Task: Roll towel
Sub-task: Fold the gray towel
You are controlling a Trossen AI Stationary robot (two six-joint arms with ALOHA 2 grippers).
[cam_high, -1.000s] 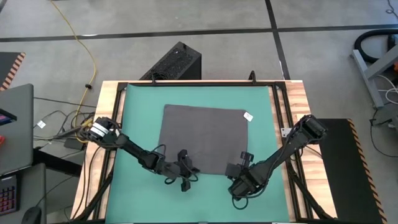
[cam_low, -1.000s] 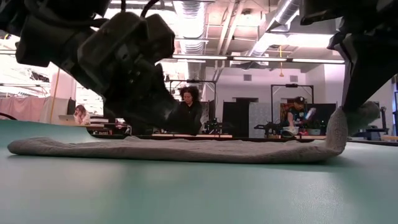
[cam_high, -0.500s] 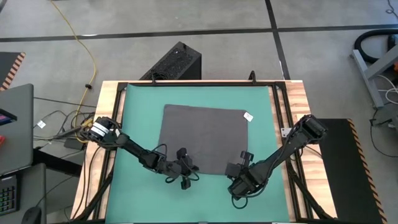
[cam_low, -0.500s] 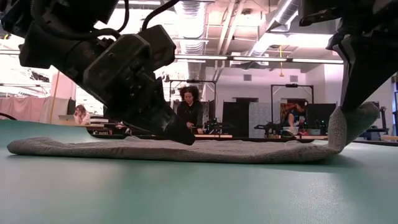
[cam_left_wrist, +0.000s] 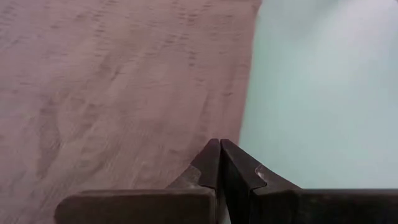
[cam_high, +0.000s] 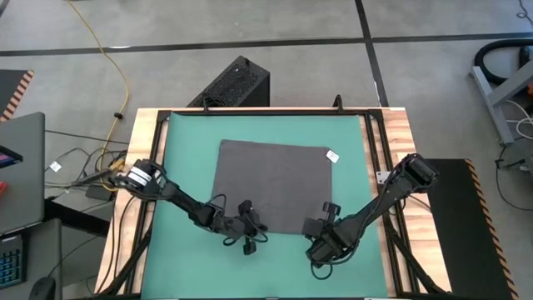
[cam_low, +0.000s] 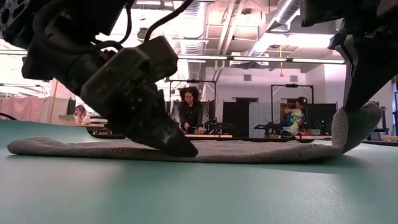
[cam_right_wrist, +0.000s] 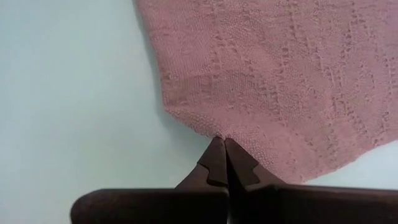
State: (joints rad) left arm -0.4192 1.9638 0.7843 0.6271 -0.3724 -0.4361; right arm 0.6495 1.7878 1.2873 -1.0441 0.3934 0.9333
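**Grey towel spread on the mat, one near corner lifted**

The towel (cam_high: 275, 185) is a plain dark grey cloth, lying open and nearly flat in the middle of the green mat (cam_high: 179, 158), roughly rectangular from above. A small white tag (cam_high: 332, 156) sits at its far right corner. It is not rolled. In the low view the cloth (cam_low: 186, 149) lies as a thin, low band across the mat, and its near right corner (cam_low: 351, 127) curls upward off the surface. The right wrist view shows a knitted, ribbed texture and a pointed corner (cam_right_wrist: 205, 127) of the cloth.
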